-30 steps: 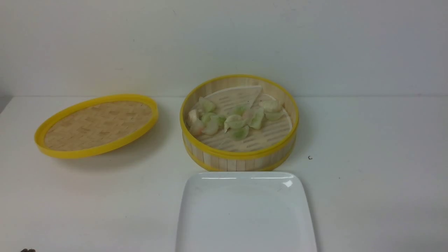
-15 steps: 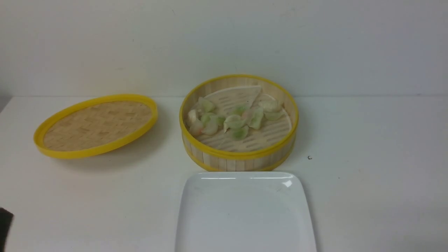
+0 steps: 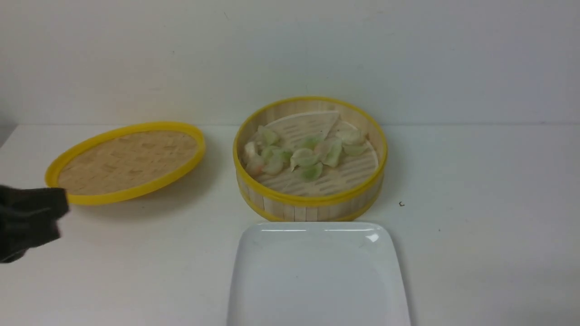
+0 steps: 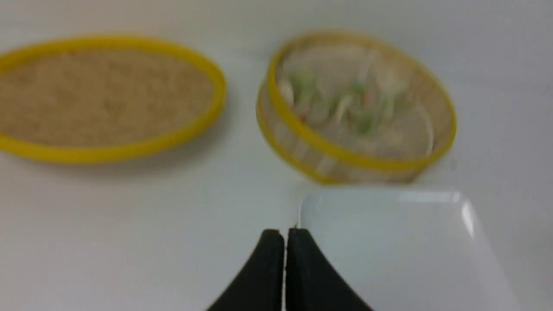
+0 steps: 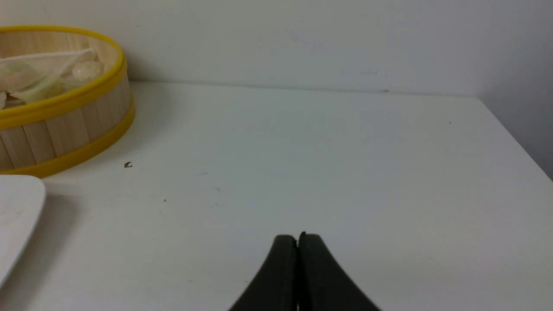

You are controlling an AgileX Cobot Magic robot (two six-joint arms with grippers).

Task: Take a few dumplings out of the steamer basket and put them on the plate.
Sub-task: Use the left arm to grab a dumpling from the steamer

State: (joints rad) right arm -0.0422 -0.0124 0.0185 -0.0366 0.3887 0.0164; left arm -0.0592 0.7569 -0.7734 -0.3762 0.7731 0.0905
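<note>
Nearest the robot lies the plate point(image 3: 317, 276). Both the left gripper point(image 4: 284, 235) and the right gripper point(image 5: 297, 237) have jaws pressed together, gripping nothing. A blurred dark shape at the left edge is probably the left arm point(image 3: 27, 222). Just behind the plate stands the steamer basket point(image 3: 310, 206) with the dumplings point(image 3: 303, 158) inside; left of it lies the lid point(image 3: 124, 160).

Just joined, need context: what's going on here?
Nothing is being handled yet. All the dumplings sit in the open steamer basket, its lid lying to the left, and the plate in front is bare. The left gripper is shut and empty, near the lid; the right gripper is shut too, right of the basket.
</note>
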